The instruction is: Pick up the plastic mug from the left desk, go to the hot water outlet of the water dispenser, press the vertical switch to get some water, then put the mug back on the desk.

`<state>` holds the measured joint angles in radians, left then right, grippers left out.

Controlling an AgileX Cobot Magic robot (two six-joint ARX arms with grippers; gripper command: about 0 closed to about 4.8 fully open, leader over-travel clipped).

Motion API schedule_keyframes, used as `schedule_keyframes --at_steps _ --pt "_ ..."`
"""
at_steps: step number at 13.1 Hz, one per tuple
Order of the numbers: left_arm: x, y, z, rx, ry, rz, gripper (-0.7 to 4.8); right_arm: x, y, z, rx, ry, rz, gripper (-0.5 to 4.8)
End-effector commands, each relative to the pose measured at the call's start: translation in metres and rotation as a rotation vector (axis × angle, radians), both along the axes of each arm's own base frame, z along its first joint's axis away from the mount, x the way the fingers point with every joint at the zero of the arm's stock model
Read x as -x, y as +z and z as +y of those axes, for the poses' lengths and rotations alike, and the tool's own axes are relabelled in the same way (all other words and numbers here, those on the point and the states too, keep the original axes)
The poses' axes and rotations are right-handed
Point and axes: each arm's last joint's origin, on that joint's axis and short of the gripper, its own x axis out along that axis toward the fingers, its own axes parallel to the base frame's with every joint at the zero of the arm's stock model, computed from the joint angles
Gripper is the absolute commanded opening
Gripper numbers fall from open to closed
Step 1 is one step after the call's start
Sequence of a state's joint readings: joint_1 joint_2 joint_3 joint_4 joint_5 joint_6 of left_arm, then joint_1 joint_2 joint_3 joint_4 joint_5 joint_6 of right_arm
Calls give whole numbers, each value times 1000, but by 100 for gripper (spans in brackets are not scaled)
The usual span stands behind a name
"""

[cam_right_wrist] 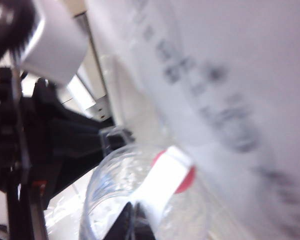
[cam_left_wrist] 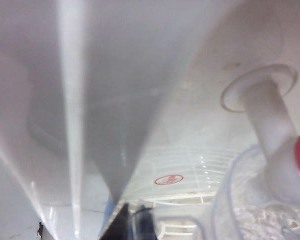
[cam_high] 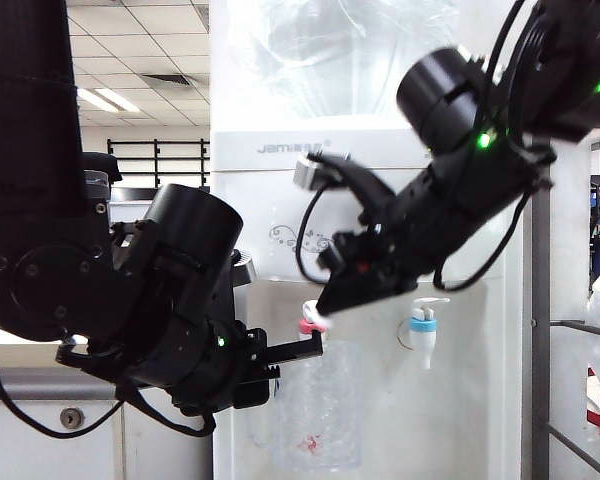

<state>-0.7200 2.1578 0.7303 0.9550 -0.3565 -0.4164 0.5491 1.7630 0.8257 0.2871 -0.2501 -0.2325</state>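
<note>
The clear plastic mug (cam_high: 320,410) hangs under the hot water outlet (cam_high: 308,326), the white tap with the red-pink collar on the water dispenser (cam_high: 280,215). My left gripper (cam_high: 305,348) is shut on the mug's thin handle from the left; its dark fingertips (cam_left_wrist: 126,226) pinch the loop beside the mug wall (cam_left_wrist: 240,205). My right gripper (cam_high: 325,303) comes down from the upper right, shut, with its tips (cam_right_wrist: 135,226) against the white vertical switch (cam_right_wrist: 165,182) above the mug's rim (cam_right_wrist: 110,195). Whether water is flowing cannot be told.
A second white tap with a blue collar (cam_high: 423,325) sits right of the red one. The left desk (cam_high: 30,385), with its white drawer front and keyhole (cam_high: 72,418), lies low behind my left arm. A grey railing (cam_high: 570,330) stands at the far right.
</note>
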Motion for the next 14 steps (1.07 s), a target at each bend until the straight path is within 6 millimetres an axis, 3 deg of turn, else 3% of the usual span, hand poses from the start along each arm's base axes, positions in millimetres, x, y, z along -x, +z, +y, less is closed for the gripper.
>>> schedule_keyframes --at_steps 1,14 --pt "-2 6 -2 32 0 -39 -5 -1 -20 -2 60 -12 76 -1" --pt "-2 6 -2 33 1 -39 -5 0 2 1 4 -2 -15 -1"
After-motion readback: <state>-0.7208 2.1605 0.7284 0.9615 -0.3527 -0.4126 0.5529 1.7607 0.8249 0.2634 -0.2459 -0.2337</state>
